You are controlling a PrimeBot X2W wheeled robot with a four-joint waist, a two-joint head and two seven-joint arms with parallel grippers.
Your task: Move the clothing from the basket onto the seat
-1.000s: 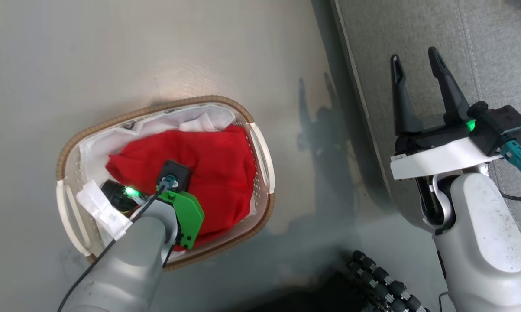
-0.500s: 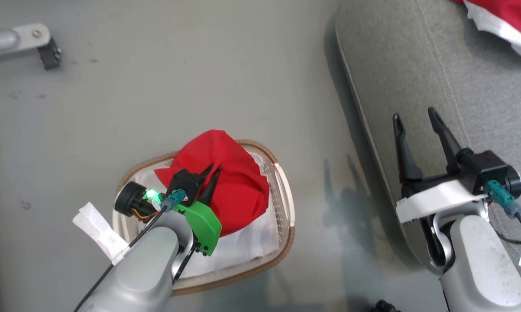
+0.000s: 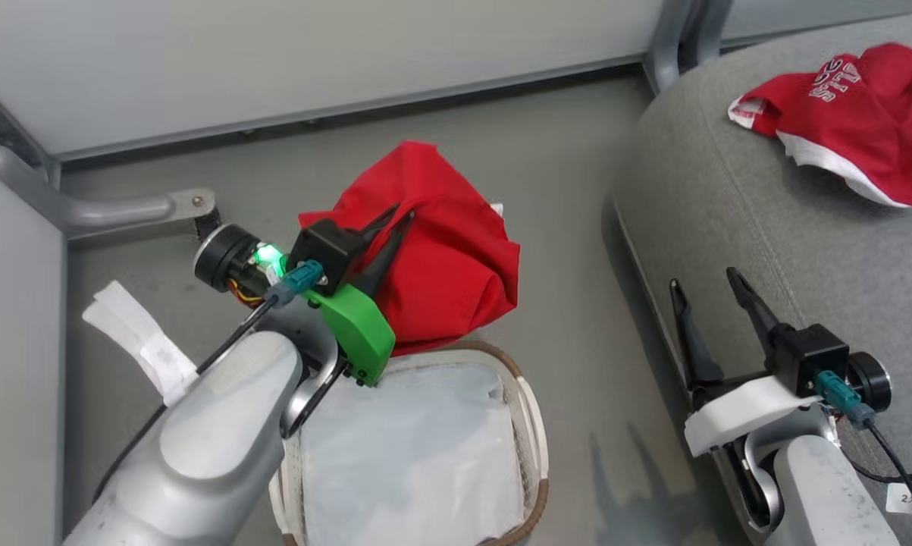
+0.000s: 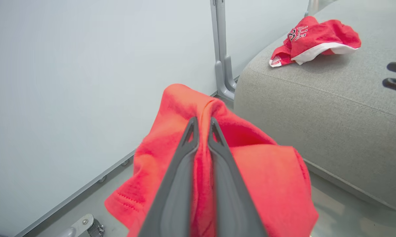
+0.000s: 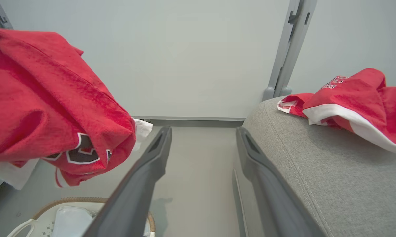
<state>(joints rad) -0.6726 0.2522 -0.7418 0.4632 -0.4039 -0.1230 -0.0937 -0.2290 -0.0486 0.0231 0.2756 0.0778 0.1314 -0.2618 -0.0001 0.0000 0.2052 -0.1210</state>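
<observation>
The left gripper (image 3: pixel 400 214), fingers clamped on a fold of a red garment (image 3: pixel 448 258), holds it in the air beside the seat (image 3: pixel 728 227), well apart from the seat's edge. The basket (image 3: pixel 533 440) stands on the floor (image 3: pixel 577 189) beside the seat, its white liner (image 3: pixel 410 455) bare. A red jersey (image 3: pixel 857 106) with white trim lies crumpled on the seat. The right gripper (image 3: pixel 704 279), fingers spread and empty, hovers at the seat's edge.

I work in a test room dressed as a home: plain pale wall panels (image 5: pixel 184 59) framed by grey metal posts (image 5: pixel 285 49), a bare grey floor (image 3: pixel 569 189), one grey sofa (image 3: pixel 766 250), a laundry basket (image 3: pixel 537 447).
</observation>
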